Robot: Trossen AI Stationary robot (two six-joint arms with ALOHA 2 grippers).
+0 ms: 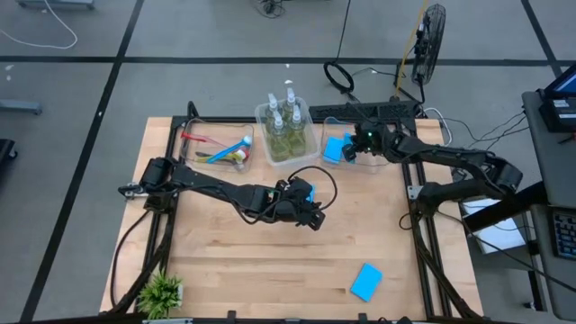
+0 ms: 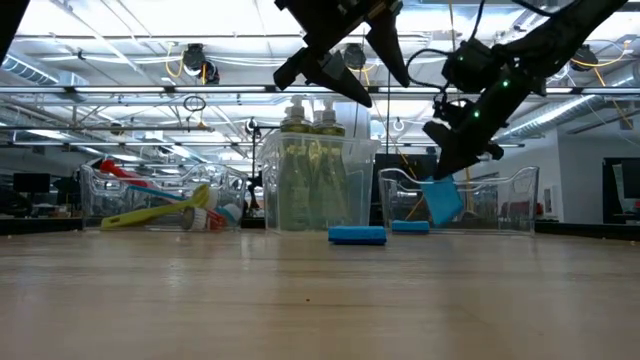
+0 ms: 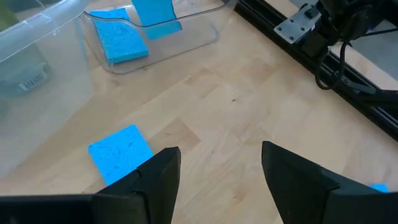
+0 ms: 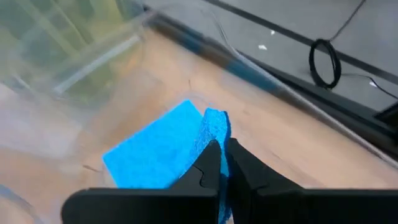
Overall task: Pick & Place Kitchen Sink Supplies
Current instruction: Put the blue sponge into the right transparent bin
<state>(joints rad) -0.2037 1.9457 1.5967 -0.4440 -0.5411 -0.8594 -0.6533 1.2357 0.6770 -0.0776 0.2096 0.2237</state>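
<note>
In the high view the right tool sits at upper centre-right of the frame, over the right-hand clear bin. Its fingers are pinched together on the thin edge of a blue sponge, which hangs above another sponge lying flat in that bin. The grip is narrow and near one edge, so the sponge could slip or swing. If it is let go while tilted, it may catch the bin wall and land on the tabletop.

The left tool hovers at the centre of the high view with its fingers apart and nothing between them. A loose sponge lies on the wood just beside one finger. Lowered from here, that finger could land on the sponge or push it aside instead of straddling it.

A fourth sponge lies at lower right of the high view, well apart from both arms. The soap bottles stand in the middle bin and the brushes lie in the left one; a wide swing of the left arm could knock the middle bin.
</note>
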